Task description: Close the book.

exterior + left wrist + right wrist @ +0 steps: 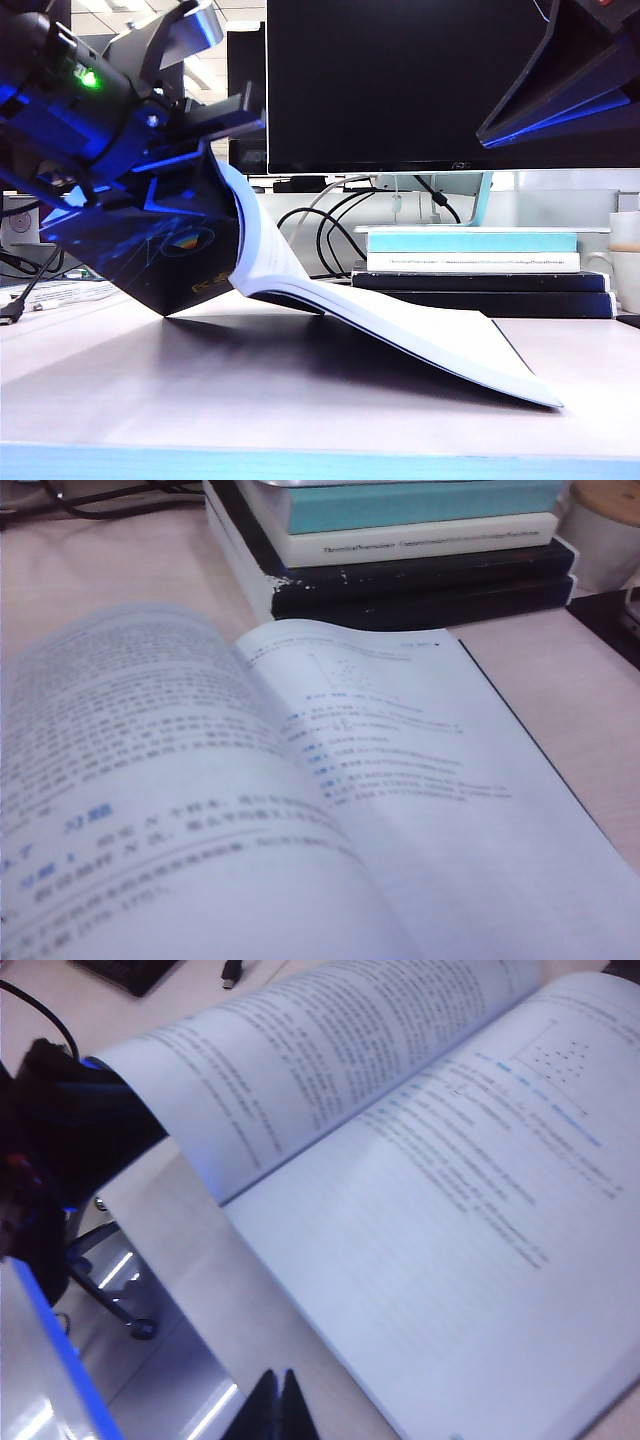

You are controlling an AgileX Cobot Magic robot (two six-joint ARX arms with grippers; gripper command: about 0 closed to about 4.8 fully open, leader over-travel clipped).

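Observation:
The book (430, 335) lies open on the table, its right half sloping up toward the spine with white pages up. Its left half stands steeply raised, showing the dark-blue cover (170, 250) with a rainbow emblem. My left gripper (235, 70) pinches the top of that raised half, its two fingers closed on it. In the left wrist view the blurred pages (400, 780) fill the lower part of the frame and hide the fingers. My right gripper (560, 90) hangs high at the right, clear of the book. In the right wrist view its tips (277, 1380) meet over the table, beside the open pages (450, 1210).
A stack of teal, white and dark books (480, 265) (400, 540) lies just behind the open book. A monitor (400, 80) and cables (320, 225) stand behind it. A white mug (625, 260) is at the far right. The table edge (300, 460) runs along the front.

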